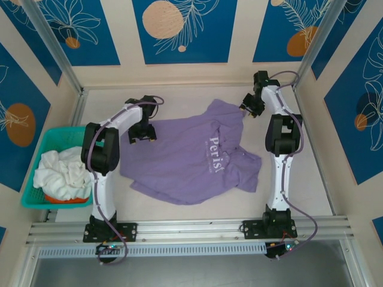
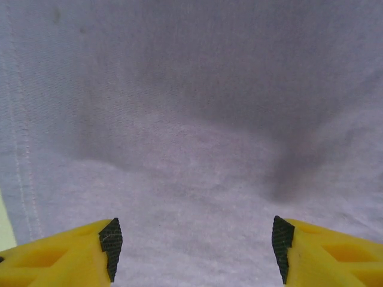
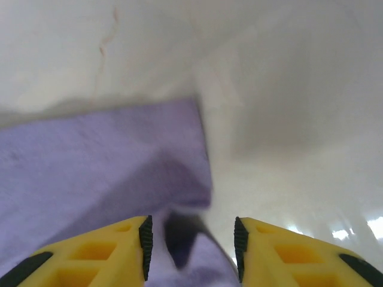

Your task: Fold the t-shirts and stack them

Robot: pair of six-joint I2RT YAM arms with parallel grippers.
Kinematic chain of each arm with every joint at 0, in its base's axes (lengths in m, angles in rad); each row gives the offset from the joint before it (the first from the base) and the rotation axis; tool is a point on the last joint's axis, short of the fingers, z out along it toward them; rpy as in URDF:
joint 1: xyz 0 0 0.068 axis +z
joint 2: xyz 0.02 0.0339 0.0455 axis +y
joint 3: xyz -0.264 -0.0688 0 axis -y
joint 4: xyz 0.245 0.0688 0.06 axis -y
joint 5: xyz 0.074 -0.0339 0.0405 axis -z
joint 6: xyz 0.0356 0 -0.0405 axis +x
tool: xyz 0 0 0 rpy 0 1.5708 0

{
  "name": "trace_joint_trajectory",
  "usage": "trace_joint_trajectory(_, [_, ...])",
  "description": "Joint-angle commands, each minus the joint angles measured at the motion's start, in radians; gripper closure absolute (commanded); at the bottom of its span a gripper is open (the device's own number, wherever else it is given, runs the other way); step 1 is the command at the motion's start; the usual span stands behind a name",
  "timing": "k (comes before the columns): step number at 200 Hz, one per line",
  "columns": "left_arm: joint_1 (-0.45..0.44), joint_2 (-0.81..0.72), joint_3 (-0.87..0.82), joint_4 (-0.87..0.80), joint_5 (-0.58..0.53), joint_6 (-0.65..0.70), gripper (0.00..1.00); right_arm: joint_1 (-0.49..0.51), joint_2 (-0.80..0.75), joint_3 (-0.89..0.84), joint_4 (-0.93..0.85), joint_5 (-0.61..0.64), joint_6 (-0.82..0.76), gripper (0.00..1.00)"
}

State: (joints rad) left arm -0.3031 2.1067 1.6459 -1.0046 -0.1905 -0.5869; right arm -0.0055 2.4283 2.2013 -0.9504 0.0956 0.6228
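Bright even light, soft shadows; wrist views blurred close up

I see a pale cream table [image 1: 311,179]. The lavender t-shirt [image 1: 185,155] lies spread and rumpled across its middle, white lettering facing up, its lower right part bunched in folds. A teal basket [image 1: 33,173] sits at the left edge.
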Motion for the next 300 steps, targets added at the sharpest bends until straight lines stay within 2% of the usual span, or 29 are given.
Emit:
trace_joint_trajectory(1, [0.009, 0.038, 0.027, -0.002, -0.001, -0.038, 0.32, 0.006, 0.048, 0.076, -0.016, -0.057, -0.016, 0.58])
trace_joint_trajectory(34, [0.022, 0.097, 0.064, 0.003, -0.007, -0.072, 0.33, 0.009, 0.146, 0.187, -0.062, -0.085, 0.001, 0.73])
trace_joint_trajectory(75, [0.023, 0.184, 0.180, -0.034, -0.047, -0.103, 0.34, 0.006, 0.227, 0.271, -0.112, -0.082, 0.031, 0.85])
trace_joint_trajectory(121, [0.024, 0.306, 0.354, -0.068, -0.041, -0.092, 0.34, -0.034, 0.325, 0.390, -0.151, -0.041, 0.080, 0.87])
trace_joint_trajectory(163, [0.027, 0.433, 0.600, -0.098, -0.040, -0.061, 0.34, -0.117, 0.397, 0.474, -0.080, -0.150, 0.161, 0.87])
trace_joint_trajectory(180, [0.037, 0.480, 0.697, -0.103, -0.047, -0.064, 0.33, -0.140, 0.406, 0.496, -0.043, -0.152, 0.182, 0.86])
trace_joint_trajectory(214, [0.052, 0.591, 1.009, -0.138, -0.040, -0.077, 0.27, -0.200, 0.416, 0.570, 0.031, -0.174, 0.248, 0.78])
trace_joint_trajectory(228, [0.060, 0.584, 1.088, -0.120, -0.006, -0.091, 0.22, -0.212, 0.389, 0.626, 0.029, -0.184, 0.254, 0.56])
trace_joint_trajectory(239, [0.059, 0.533, 1.091, -0.090, -0.007, -0.093, 0.09, -0.207, 0.321, 0.614, 0.025, -0.177, 0.230, 0.40])
trace_joint_trajectory(250, [0.056, 0.467, 1.082, -0.070, -0.015, -0.087, 0.01, -0.192, 0.219, 0.542, 0.025, -0.167, 0.200, 0.27])
trace_joint_trajectory(260, [0.052, 0.404, 1.069, -0.071, -0.021, -0.079, 0.00, -0.175, 0.111, 0.447, 0.028, -0.155, 0.174, 0.19])
trace_joint_trajectory(282, [0.031, 0.223, 0.929, -0.097, -0.058, -0.089, 0.00, -0.124, -0.134, 0.190, 0.011, -0.116, 0.127, 0.15])
trace_joint_trajectory(300, [0.022, 0.007, 0.606, -0.065, -0.048, -0.157, 0.01, -0.082, -0.359, -0.092, 0.012, -0.092, 0.159, 0.15])
